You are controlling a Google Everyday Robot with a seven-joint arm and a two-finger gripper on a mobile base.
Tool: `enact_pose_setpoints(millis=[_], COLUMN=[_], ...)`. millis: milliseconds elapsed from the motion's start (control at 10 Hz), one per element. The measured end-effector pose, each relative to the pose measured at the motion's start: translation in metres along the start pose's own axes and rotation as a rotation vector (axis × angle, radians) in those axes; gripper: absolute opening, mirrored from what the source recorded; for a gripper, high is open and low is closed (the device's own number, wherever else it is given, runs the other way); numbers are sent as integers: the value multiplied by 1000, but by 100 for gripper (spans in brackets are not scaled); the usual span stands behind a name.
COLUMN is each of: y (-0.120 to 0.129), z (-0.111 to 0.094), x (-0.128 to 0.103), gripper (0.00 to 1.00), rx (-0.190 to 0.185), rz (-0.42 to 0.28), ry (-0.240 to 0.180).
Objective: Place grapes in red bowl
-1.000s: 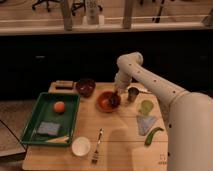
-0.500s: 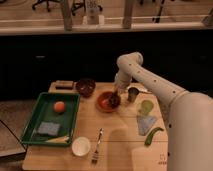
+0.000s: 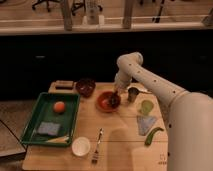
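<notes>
Change: none to see; arm (image 3: pixel 150 82), gripper and every item sit as they did half a second before.
Gripper: gripper (image 3: pixel 116 98) hangs low over the right half of the red bowl (image 3: pixel 103 102), jaws closed.
Grapes: dark lump (image 3: pixel 114 100) at the gripper tip, inside the bowl's rim; it looks pinched, not lying loose, though the view is too dim to be sure.
Meaning: a hold with no motion over the bowl suggests the carry is done and the release has not come.
Progress: judged late; grapes are at the goal but not let go.
Next: opening the jaws and lifting straight up should do; the drop looks short.
Risk: bunch may cling to a finger or roll toward the near rim.
Neighbours: cup (image 3: pixel 133 94) just right of the red bowl, maroon bowl (image 3: pixel 85 87) to its upper left; both near the arm's way out.
Elsewhere: tray (image 3: pixel 31 120) at left holds an orange (image 3: pixel 59 106) and a sponge (image 3: pixel 48 128); white bowl (image 3: pixel 80 146) and fork (image 3: pixel 97 146) lie at the near edge of the surface (image 3: pixel 120 147).
</notes>
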Motion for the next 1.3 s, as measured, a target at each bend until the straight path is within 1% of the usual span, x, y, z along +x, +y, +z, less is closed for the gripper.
enact_pose_setpoints(millis=[1300], y=[0], z=[0], x=[0], gripper=[6], rx=[1], rz=[-15], ry=[0])
